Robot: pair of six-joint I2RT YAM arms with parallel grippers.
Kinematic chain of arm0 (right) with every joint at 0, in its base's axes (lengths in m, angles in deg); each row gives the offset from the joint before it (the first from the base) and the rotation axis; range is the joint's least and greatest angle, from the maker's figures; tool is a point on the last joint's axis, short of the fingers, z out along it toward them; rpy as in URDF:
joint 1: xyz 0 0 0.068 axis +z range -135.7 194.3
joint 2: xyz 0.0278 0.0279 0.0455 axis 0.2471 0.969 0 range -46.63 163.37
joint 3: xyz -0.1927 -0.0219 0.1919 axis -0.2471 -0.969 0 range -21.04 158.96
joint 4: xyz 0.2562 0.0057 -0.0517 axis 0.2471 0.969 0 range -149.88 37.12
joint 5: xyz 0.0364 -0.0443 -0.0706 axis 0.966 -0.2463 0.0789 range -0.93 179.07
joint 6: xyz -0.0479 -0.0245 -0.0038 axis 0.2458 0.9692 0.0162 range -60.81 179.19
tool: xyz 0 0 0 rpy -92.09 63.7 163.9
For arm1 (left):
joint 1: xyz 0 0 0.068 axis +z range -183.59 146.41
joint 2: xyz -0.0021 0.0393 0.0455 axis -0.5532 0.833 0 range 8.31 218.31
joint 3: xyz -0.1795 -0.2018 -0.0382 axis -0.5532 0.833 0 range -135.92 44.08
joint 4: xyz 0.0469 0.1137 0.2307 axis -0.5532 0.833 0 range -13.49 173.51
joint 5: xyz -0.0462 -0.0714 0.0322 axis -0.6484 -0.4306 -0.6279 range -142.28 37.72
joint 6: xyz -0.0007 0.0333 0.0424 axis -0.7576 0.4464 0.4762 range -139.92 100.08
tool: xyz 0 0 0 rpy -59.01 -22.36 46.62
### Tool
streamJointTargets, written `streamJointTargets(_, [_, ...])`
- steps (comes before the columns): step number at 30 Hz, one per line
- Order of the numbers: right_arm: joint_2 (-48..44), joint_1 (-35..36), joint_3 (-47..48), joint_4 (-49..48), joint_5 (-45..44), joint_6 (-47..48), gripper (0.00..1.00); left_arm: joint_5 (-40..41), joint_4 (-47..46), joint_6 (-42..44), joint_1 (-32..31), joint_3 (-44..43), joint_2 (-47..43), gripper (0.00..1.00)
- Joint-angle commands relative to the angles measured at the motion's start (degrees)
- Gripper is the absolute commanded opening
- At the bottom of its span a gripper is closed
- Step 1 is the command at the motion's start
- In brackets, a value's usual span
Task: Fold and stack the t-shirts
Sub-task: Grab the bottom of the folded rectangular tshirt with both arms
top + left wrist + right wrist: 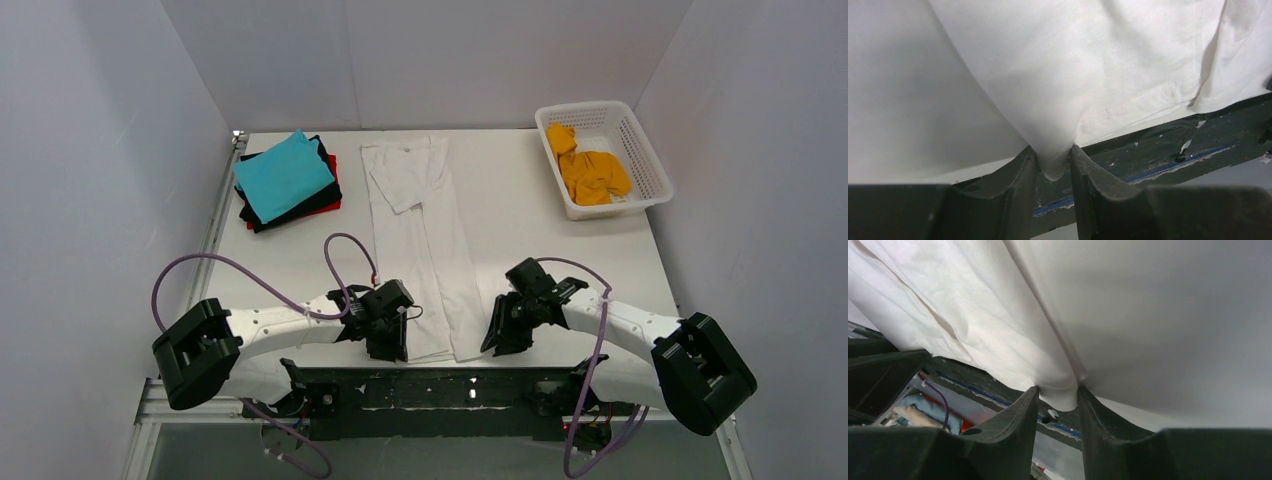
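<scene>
Here the left and right jaws pinch the hem corners of the white shirt (425, 240), likely limp and light, at the surface's (540, 250) near edge.

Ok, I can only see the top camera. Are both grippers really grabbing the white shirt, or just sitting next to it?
Observer: The left wrist camera shows the left gripper pinching a fold of the white t-shirt.
Operator: And the other one?
Observer: The right gripper pinches a bunched bit too, in its own camera.
Operator: Which part of the shirt?
Observer: By the left gripper the stitched hem shows, lying over the dark rail.
</scene>
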State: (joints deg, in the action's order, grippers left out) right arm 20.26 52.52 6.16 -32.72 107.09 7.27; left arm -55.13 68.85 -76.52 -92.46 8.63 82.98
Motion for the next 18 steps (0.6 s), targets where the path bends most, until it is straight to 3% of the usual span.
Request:
streamJointTargets(1, [3.6,-0.2,0.9,-3.3,3.0,1.3,0.42,0.3,10.3,-0.1,-0.3,0.2,0.6,0.27])
streamJointTargets(4, [6.5,-0.2,1.6,-3.9,3.5,1.9,0.39,0.9,10.9,-0.8,-0.4,0.8,-0.1,0.21])
streamJointTargets(6, [7.8,-0.2,2.0,-4.1,4.3,2.3,0.33,1.2,12.0,-1.4,-0.4,0.5,-0.1,0.18])
streamJointTargets(11, [2.7,-0.2,1.4,-2.5,3.7,2.4,0.01,4.4,16.0,-3.6,-2.3,0.0,-2.4,0.02])
streamJointTargets(18, [-8.9,0.3,0.3,0.5,6.6,1.8,0.01,3.0,17.3,-4.8,-3.1,-0.8,-6.2,0.0])
